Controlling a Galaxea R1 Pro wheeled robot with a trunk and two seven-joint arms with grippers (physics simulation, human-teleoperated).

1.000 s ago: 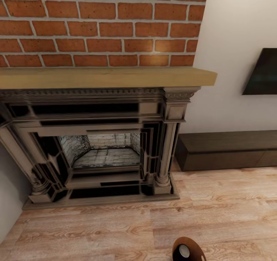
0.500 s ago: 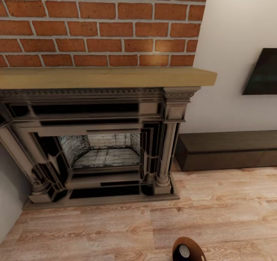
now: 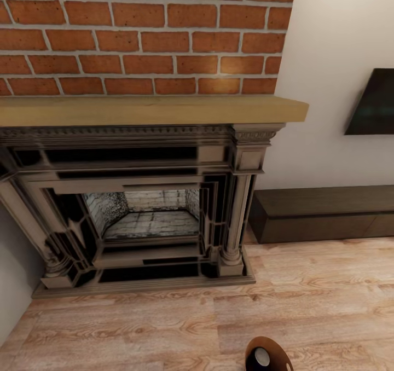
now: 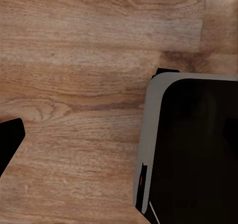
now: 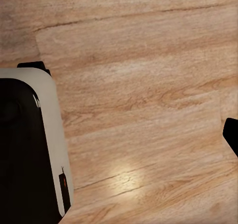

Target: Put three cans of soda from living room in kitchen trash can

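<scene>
no soda cans in my sight | fireplace (image 3: 148, 196) ahead, bench (image 3: 323, 212) to its right | cannot tell either end effector's opening

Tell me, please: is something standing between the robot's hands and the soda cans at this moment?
That cannot be judged: no can appears here. The head view faces the brick fireplace, with a low dark bench and a wall television beside it. Both wrist views look down at wood floor and the robot's own base.

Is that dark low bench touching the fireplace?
Cannot tell. In the head view the bench runs up behind the fireplace column, which hides any contact or gap.
</scene>
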